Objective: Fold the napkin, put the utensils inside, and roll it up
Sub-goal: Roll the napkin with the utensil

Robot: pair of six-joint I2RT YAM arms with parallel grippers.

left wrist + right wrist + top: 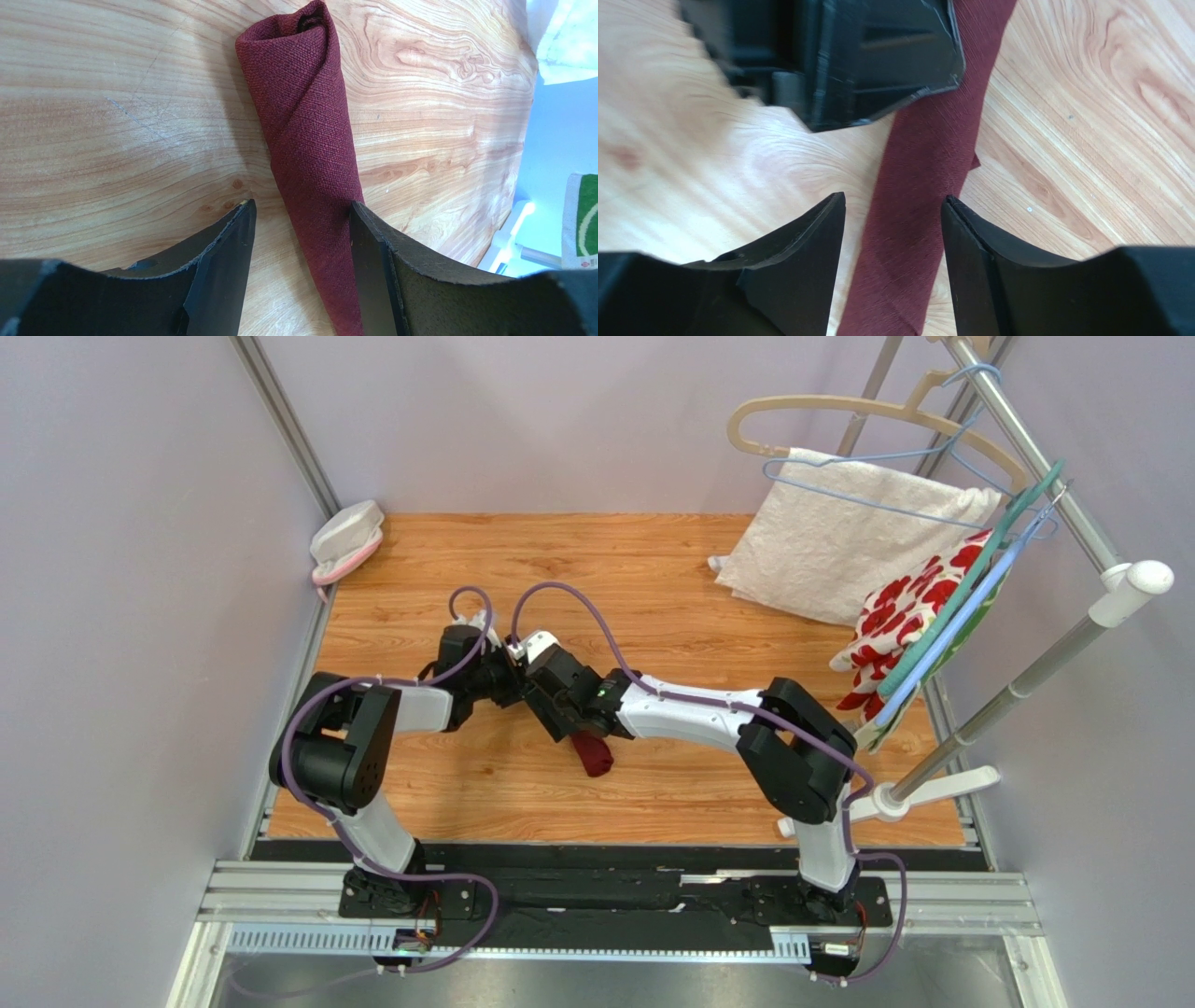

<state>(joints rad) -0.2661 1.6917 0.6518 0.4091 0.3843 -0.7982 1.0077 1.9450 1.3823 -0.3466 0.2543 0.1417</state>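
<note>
So the napkin (309, 140) is rolled into a long tapered tube, kind of cone-ish. It's a soft dark red cloth with a coarse weave you can make out thread by thread, and one diagonal edge wraps around the outside. It lies flat on the wooden table (105, 105), roughly mid-table and toward the near side, right where the two arms meet. The wider end has a small dark opening (can't see what's inside, it's just shadow in there).

The left gripper (300, 206) sits over the narrow end with its matte black fingers spread. One finger is right against the cloth's edge, the other has bare wood showing between it and the roll. So it's straddling the roll, not pinching it.

The right gripper (893, 198) is much the same: jaws apart, the roll running between them, and a strip of table showing on one side. It isn't clamped on anything either. In its view the left gripper's black housing sits close by, over the roll.

The table is glossy orange-brown wood with swirly grain. At the back right, a crinkly white towel (842, 546) and a red floral cloth (912, 609) hang by a metal rack, well away from the napkin.
</note>
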